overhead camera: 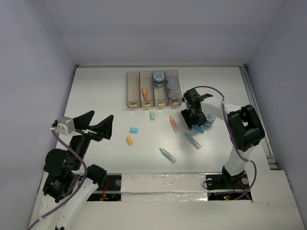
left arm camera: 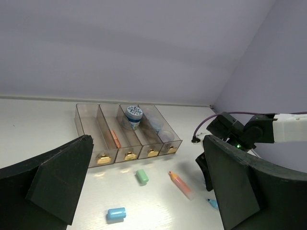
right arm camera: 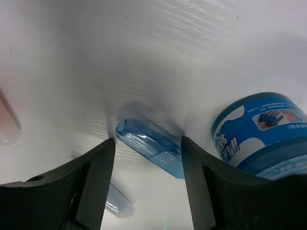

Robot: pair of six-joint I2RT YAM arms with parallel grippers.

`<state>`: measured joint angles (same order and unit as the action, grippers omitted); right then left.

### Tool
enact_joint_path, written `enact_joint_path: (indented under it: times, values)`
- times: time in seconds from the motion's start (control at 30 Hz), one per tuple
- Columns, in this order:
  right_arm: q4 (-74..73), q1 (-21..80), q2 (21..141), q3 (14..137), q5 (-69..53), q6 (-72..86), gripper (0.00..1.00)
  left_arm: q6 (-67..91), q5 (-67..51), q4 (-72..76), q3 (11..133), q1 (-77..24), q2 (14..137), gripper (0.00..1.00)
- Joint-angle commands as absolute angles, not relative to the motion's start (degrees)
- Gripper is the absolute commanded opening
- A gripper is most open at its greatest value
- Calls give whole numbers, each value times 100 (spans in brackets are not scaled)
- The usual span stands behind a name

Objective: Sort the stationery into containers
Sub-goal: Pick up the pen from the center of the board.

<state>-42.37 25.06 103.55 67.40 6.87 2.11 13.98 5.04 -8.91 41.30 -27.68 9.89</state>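
The four joined bins point(overhead camera: 133, 89) stand at the back centre. The second bin holds an orange marker point(overhead camera: 144, 92); the third and fourth hold bluish-topped jars point(overhead camera: 159, 78). My right gripper point(overhead camera: 194, 122) is down at the table, its fingers open on either side of a blue marker point(right arm camera: 153, 148) that lies slanted between them, its tip against the left finger point(right arm camera: 96, 177). A blue-labelled jar point(right arm camera: 264, 134) stands just to its right. My left gripper point(overhead camera: 96, 125) is open, empty and raised at the near left.
Loose on the table are an orange-pink marker point(overhead camera: 173, 123), a green eraser point(overhead camera: 152, 115), a blue eraser point(overhead camera: 134, 130), an orange eraser point(overhead camera: 129, 140), a second blue marker point(overhead camera: 193, 141) and a teal marker point(overhead camera: 167, 155). Walls close in the back and sides.
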Motion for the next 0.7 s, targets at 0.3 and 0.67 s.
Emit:
enact_joint_path:
  times: [0.3, 0.67]
  values:
    - [-4114, 2452, 10354, 6943, 817, 123, 38, 1336, 580, -694, 4289, -2804, 984, 99]
    - [-3876, 2452, 10038, 7646, 1362, 141, 14, 1327, 624, -703, 4289, -2804, 1081, 99]
